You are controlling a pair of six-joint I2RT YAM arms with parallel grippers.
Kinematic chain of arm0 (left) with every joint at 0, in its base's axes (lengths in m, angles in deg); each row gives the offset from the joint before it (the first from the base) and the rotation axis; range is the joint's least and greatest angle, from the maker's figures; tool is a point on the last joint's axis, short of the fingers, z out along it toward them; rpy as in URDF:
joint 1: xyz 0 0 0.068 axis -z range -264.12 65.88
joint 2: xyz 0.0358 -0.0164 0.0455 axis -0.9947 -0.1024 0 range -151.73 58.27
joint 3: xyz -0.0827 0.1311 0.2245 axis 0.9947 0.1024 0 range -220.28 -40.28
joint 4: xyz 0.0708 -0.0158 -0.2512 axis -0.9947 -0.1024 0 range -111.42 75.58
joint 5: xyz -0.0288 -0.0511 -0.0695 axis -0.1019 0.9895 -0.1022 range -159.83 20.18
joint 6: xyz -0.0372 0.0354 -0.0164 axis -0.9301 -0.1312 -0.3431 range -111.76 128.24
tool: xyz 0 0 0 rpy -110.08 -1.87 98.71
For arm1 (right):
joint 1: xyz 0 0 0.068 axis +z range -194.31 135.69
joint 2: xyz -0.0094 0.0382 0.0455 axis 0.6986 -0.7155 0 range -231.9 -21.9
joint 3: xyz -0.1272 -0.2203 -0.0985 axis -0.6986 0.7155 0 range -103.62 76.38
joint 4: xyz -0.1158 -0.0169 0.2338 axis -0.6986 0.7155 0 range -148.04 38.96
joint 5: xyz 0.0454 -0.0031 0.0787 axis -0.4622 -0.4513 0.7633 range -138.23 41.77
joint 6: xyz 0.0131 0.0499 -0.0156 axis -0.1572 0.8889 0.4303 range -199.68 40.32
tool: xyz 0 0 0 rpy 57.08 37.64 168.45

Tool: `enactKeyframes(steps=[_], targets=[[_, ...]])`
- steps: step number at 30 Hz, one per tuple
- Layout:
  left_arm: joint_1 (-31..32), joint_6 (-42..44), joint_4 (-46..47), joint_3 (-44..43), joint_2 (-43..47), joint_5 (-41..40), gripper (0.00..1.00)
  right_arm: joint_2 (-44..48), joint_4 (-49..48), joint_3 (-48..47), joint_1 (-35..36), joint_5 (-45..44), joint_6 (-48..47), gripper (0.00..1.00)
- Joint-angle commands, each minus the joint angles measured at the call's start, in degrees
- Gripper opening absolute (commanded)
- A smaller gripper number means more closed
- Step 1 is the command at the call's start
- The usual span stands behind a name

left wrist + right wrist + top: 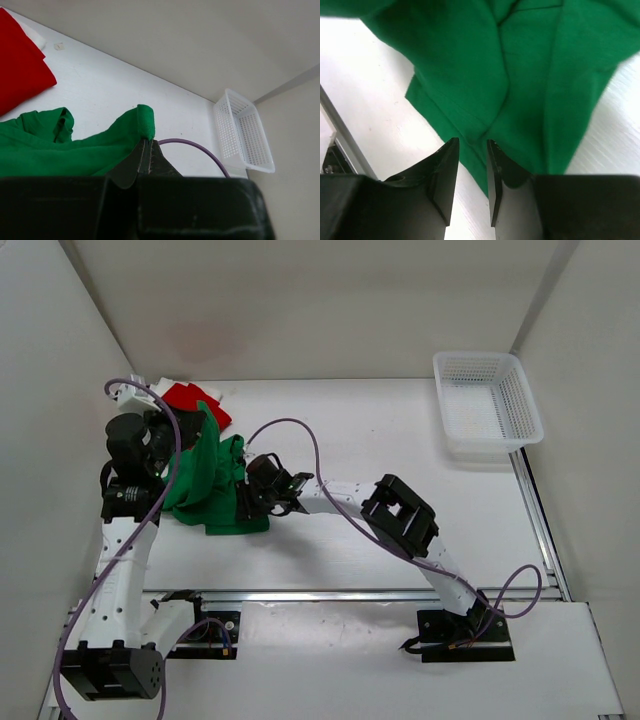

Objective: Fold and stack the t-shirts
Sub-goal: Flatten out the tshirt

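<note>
- The left gripper [148, 143] is clamped shut on a corner of the green t-shirt [75, 150]. The cloth rises to a small peak right at the fingertips.
- The right gripper [472, 146] sits low over the near edge of the same shirt. Its jaws are parted by a narrow gap, and no cloth shows pinched between them.
- In the top view both grippers meet at the green shirt, the left one on its left side and the right one on its right side.
- The green shirt lies crumpled, not flat, at the left of the table [380, 430]. It is bunched into ridges, with one fold running diagonally under the right gripper's fingers.
- The red t-shirt [197, 402] lies just beyond the green one, toward the far left corner. It looks smooth and flat, with a straight edge.
- A sliver of white cloth [34, 33] shows at the red shirt's far edge, likely the white t-shirt. Most of it is hidden.
- The white lattice basket [488, 405] stands at the far right corner, well apart from all the shirts.
- A purple cable [305, 440] loops above the right arm, which stretches across the middle of the table.
- The left arm's wrist covers part of the green shirt in the top view.
- A metal rail [350, 593] runs along the near edge, in front of the arm bases.
</note>
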Motion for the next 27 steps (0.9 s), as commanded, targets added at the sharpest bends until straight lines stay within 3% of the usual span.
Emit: enactKeyframes(steps=[1,14,24,27], targets=[[0.20,-0.26,0.10,1.50,0.62,-0.63,0.00,-0.83,-0.12,-2.74,0.76,-0.64,1.37,0.27],[1.96,-0.18,-1.04,2.03,0.44,-4.41,0.00,-5.40,5.07,-8.71,1.81,-1.87,1.11,0.30],[3.01,0.70,-0.95,2.74,0.62,-5.39,0.00,-4.36,5.69,-8.30,1.98,-3.37,1.28,0.00],[2.84,1.22,2.03,3.97,0.27,-3.28,0.00,2.05,3.76,-1.72,1.46,-5.82,0.14,0.01]])
